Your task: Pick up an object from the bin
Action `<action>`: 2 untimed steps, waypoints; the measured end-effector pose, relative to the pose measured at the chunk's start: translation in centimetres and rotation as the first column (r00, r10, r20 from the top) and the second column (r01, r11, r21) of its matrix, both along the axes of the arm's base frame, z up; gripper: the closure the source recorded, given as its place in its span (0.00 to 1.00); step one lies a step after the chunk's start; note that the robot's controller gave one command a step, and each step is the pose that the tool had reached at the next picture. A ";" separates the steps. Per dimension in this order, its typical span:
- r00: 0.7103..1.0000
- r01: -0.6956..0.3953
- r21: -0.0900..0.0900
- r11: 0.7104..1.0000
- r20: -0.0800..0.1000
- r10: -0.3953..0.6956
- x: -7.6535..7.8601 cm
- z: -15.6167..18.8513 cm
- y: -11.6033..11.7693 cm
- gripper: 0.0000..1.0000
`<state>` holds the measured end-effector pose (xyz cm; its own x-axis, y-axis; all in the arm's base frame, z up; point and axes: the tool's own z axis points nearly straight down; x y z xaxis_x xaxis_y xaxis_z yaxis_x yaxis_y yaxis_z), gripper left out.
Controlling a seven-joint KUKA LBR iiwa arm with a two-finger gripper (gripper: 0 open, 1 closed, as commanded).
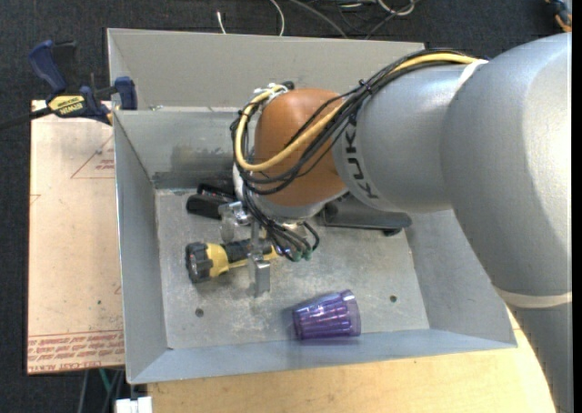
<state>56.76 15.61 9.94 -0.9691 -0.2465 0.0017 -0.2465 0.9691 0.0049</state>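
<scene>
I am hanging low over the middle of the bin (136, 247) floor, my jaws pointing down and standing apart, one finger (261, 277) nearer the front wall and the other further back under my orange wrist cover (296, 143). A yellow and black torch-like tool (207, 261) is lying on its side with its yellow end reaching in between my jaws, while its black round head is pointing away from them toward the view's left. I cannot tell whether my jaws are touching it; it is resting on the floor. A purple ribbed cup (326, 318) is lying on its side in front of my jaws and a little to the view's right, near the front wall and apart from the tool. A black handle-like thing (207, 206) is lying behind my jaws to the view's left, close to the back slope. A dark grey flat piece (368, 218) is showing on the view's right of my jaws, partly under my arm.
</scene>
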 end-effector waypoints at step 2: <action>0.997 0.073 0.004 0.997 0.006 -0.073 0.0 -2.9 -2.5 1.00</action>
<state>56.73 13.12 7.03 -0.9845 -0.1751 -0.0055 -0.1752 0.9845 0.0070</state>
